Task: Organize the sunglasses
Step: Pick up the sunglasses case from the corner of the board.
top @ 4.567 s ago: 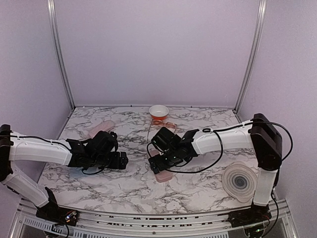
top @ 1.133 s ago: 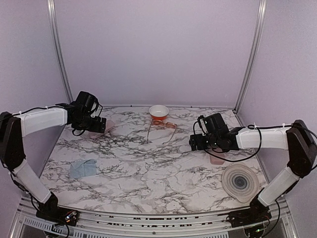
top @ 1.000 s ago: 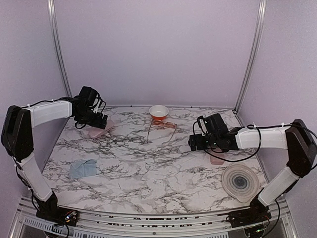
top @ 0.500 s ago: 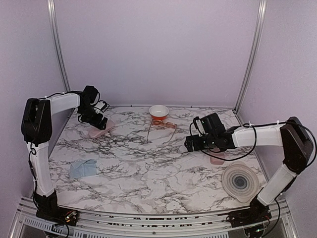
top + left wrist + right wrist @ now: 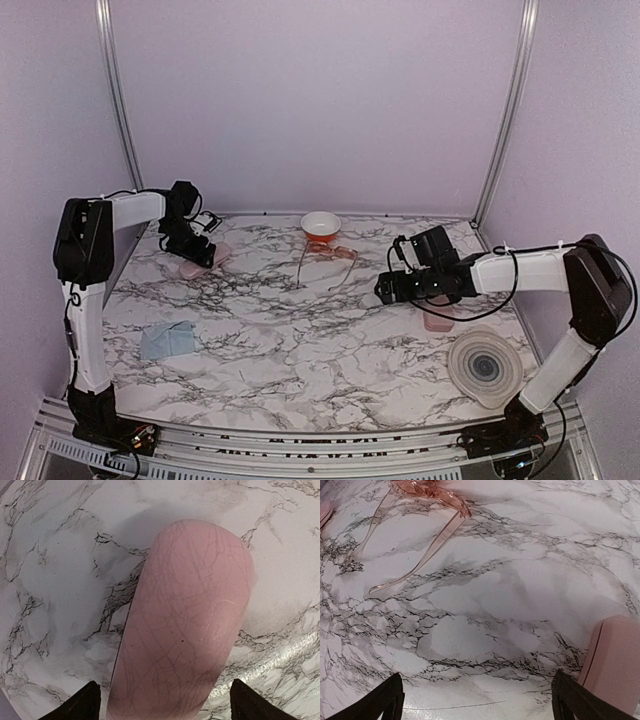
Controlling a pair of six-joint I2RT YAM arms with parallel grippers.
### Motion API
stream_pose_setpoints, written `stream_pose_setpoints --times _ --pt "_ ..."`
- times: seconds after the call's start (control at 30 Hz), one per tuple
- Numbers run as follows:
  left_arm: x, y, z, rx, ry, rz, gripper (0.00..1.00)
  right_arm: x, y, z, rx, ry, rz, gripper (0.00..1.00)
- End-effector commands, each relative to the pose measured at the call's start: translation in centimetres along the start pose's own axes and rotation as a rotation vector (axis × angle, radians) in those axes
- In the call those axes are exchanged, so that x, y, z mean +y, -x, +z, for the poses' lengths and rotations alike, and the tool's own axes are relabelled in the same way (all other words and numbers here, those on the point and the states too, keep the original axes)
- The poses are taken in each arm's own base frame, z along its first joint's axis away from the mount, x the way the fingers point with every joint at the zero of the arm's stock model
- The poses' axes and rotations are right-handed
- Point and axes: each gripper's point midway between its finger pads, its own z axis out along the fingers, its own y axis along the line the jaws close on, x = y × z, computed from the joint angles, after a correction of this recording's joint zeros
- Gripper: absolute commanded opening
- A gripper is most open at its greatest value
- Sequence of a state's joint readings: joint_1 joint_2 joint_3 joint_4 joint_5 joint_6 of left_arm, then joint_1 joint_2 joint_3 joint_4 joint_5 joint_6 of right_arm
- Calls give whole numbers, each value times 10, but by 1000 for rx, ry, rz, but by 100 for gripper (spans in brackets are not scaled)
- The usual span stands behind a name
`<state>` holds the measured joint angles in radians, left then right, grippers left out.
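One pair of sunglasses (image 5: 340, 252) with orange-brown lenses lies unfolded at the back middle of the marble table, in front of a bowl. In the right wrist view the sunglasses (image 5: 432, 491) sit at the top left, well ahead of the fingers. My right gripper (image 5: 383, 291) (image 5: 480, 705) hovers open to their right with only bare marble between its fingers. My left gripper (image 5: 200, 255) (image 5: 165, 710) is at the far left, open, with a fingertip (image 5: 82, 707) on each side of the near end of a pink case (image 5: 185, 625) (image 5: 200, 264). A paler pair is not in view.
A white and orange bowl (image 5: 320, 225) stands at the back wall. A second pink case (image 5: 438, 320) (image 5: 615, 660) lies right of my right gripper. A light blue cloth (image 5: 167, 340) lies at the near left. A ribbed translucent dish (image 5: 485, 368) sits at the near right.
My left arm has stretched into the far left corner and its gripper has come down over the pink case. My right gripper has moved to the right. The blue cloth and right case were set down earlier.
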<state>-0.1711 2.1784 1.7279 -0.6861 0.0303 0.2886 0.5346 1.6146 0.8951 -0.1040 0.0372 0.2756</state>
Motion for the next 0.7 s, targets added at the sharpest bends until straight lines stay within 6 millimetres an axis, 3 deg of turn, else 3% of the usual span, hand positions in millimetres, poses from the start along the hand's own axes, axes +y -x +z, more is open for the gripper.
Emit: stream_pose_setpoints --times 0.0,0.17,0.5,0.67 --pt "-3 1 3 14 -29 11 86 4 16 1 -37 42 11 99" --pt "-3 -1 9 25 -30 6 81 3 16 1 -37 54 16 99" --pt "-10 0 8 20 -56 4 61 1 16 1 -36 64 24 98" --pt "-13 -4 11 30 -66 8 72 1 16 1 -35 65 26 98"
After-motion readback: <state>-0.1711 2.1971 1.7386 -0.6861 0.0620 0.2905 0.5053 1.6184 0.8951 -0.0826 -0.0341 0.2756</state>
